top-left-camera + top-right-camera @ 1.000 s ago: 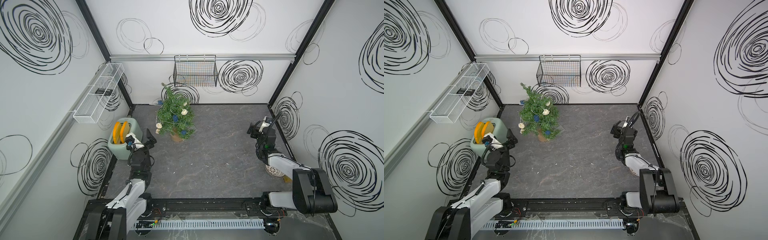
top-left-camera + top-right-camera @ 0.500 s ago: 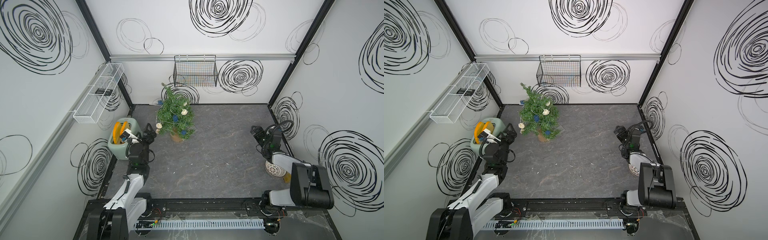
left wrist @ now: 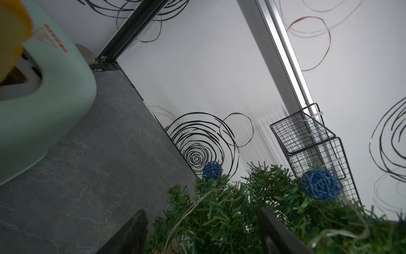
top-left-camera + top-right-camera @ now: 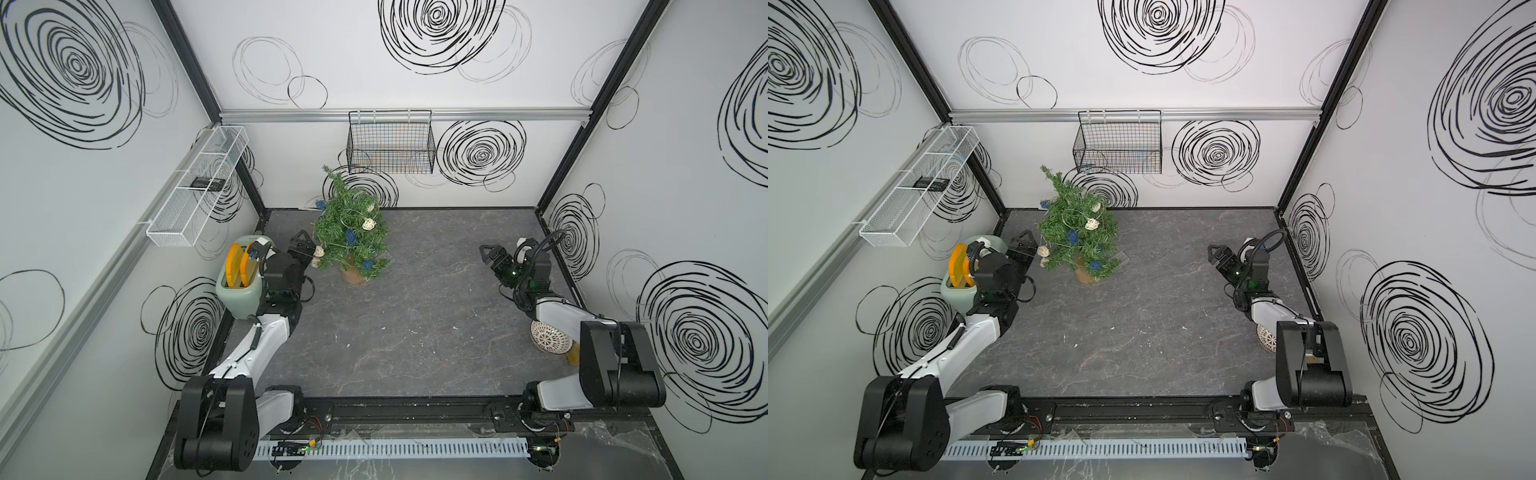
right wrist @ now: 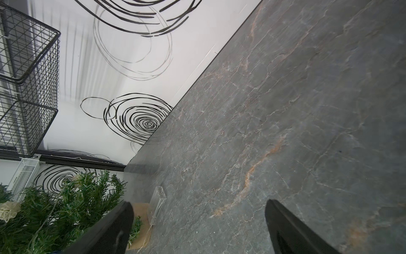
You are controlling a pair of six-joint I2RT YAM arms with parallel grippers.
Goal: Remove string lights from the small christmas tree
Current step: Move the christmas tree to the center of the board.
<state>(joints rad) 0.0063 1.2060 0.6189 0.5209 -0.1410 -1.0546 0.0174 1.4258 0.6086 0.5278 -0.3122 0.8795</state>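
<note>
Left arm's stretched forward past the toaster (image 4: 239, 293) since a second ago, so the left gripper (image 4: 307, 249) now noses into the small christmas tree (image 4: 337, 231) at its lower left edge. Its jaws are apart around needles and wire, nothing pinched yet. Right gripper (image 4: 488, 253) hangs spread wide and empty, well apart. String lights (image 4: 319, 251) wind up the upright tree, nearest cream balls just beside the left gripper.

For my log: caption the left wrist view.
Open left gripper at the small christmas tree, string lights draped over it.
</note>
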